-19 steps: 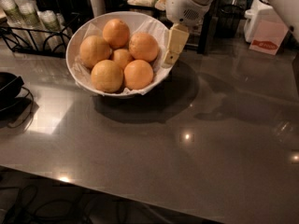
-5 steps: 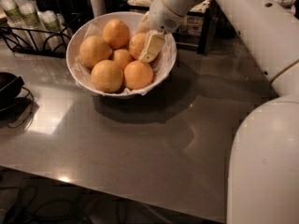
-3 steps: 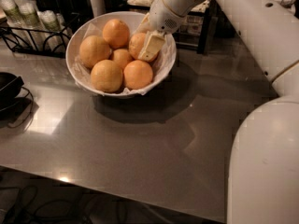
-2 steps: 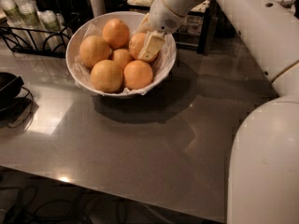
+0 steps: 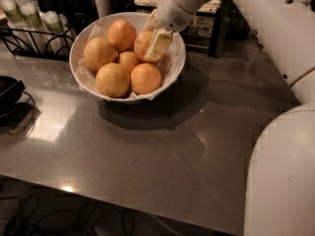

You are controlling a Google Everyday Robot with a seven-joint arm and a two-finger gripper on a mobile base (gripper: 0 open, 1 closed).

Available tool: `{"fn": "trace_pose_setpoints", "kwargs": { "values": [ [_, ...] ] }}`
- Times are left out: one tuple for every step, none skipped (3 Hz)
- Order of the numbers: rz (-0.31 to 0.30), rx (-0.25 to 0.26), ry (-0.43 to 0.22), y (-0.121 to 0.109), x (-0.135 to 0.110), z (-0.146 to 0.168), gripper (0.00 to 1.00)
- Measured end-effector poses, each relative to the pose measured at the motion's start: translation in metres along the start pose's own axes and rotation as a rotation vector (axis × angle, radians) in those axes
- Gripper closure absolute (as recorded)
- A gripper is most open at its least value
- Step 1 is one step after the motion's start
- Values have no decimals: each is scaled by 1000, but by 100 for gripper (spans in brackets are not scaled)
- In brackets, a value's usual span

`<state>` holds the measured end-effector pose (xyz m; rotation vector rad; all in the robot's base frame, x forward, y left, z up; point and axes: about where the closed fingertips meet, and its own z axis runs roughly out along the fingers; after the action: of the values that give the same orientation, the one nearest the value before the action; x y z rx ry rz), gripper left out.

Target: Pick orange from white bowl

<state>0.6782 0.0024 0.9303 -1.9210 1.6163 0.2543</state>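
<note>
1. Resting at the right rear of the wide white paper-lined bowl point(image 5: 74, 53), the round orange fruit point(image 5: 141, 43) is not lifted yet.
2. The white end effector point(image 5: 153, 48) now sits against it, having come down from beside the bowl's right rim; whether it grips, I cannot tell.
3. The grey tabletop point(image 5: 147, 156) carries the bowl.

White gripper point(image 5: 151, 48) sits in the wide white paper-lined bowl point(image 5: 173, 75); round oranges point(image 5: 112, 79) crowd beside it, black wire rack point(image 5: 12, 38) beyond; grey tabletop point(image 5: 162, 156) in front lies open
</note>
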Motion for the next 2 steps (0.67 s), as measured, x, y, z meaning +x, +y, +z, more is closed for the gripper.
{"fn": "trace_pose_setpoints", "kwargs": {
  "values": [
    [-18, 60, -1, -4, -7, -24, 100],
    [-51, 129, -3, -4, -23, -50, 100]
  ]
}}
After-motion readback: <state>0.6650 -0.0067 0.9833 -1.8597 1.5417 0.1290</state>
